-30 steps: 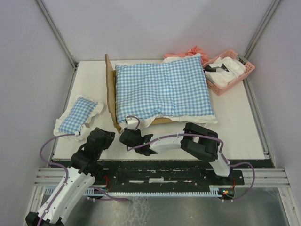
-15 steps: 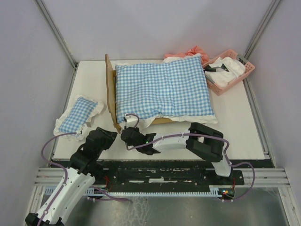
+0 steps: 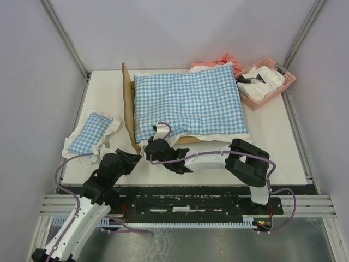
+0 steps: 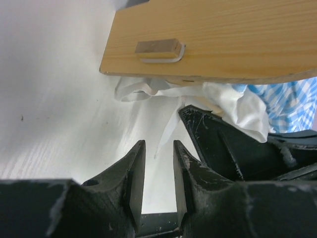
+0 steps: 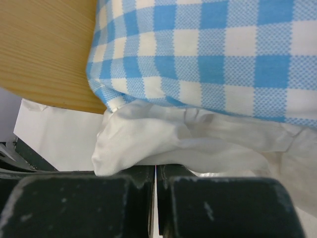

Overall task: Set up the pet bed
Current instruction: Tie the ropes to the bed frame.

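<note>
Light wood frames the pet bed (image 3: 128, 112), which stands at the middle of the white table (image 3: 272, 155) with its headboard turned to the left and its base covered by a large blue-and-white checked cushion (image 3: 188, 103). A white frill (image 5: 173, 144) edges the cushion and spills over the bed's near rail. A small checked pillow (image 3: 91, 132) lies on the table left of the headboard, apart from the bed. At the back right sits a pink basket (image 3: 271, 96) holding white cloth items, and a coral cloth (image 3: 221, 59) shows just behind the cushion's far edge. The right gripper (image 3: 154, 141) reaches across to the bed's near left corner, right by the foot of the headboard. In the right wrist view its fingers (image 5: 124, 198) are pressed together with only a hairline slit between them, and the frill rests against their tips; whether any fabric is pinched there cannot be told. The left gripper (image 4: 158, 146) hovers low over the table just to the left of the right one, pointing at the headboard's lower edge. Its fingers (image 4: 136, 163) stand slightly apart with nothing between them.
</note>
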`<act>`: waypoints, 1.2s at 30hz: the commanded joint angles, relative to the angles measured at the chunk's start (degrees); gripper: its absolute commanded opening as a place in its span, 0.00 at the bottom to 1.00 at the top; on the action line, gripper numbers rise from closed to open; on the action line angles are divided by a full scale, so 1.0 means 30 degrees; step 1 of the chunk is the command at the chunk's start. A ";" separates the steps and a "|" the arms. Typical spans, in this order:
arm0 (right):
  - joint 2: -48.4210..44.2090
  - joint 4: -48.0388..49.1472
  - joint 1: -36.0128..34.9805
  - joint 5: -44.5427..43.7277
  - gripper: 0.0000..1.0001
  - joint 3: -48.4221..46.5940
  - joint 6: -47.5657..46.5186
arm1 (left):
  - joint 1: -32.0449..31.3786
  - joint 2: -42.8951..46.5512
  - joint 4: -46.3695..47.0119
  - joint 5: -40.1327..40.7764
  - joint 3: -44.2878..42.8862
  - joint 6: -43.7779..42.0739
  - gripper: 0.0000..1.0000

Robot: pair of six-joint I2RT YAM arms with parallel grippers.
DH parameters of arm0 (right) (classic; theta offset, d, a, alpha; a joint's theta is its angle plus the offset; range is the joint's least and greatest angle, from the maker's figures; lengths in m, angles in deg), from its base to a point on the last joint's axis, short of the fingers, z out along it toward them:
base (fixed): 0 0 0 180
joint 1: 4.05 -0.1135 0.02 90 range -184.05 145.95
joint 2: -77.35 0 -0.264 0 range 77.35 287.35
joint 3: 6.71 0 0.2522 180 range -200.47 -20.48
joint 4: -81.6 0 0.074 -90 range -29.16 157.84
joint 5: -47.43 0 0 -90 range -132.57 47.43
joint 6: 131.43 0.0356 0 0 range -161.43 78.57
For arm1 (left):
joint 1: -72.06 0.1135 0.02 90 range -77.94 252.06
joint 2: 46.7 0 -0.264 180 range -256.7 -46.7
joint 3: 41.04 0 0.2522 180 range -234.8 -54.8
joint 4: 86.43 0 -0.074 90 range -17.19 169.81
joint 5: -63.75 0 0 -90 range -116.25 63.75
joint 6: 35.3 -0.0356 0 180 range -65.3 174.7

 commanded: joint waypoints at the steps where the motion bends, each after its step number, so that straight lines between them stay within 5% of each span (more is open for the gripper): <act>1: -0.1143 0.1088 0.0122 0.0205 0.02 0.0292 0.1447 | -0.0002 0.0342 0.2113 -0.1585 0.0754 -0.0177 0.35; 21: -0.3125 0.3101 0.0296 0.1124 0.02 0.2438 0.1911 | 0.0005 0.0672 0.5992 -0.3570 0.1722 -0.2260 0.41; 36: -0.3684 0.4175 0.0590 0.2462 0.02 0.3222 0.4133 | -0.0008 0.2352 0.5190 -0.4911 0.1510 -0.2166 0.42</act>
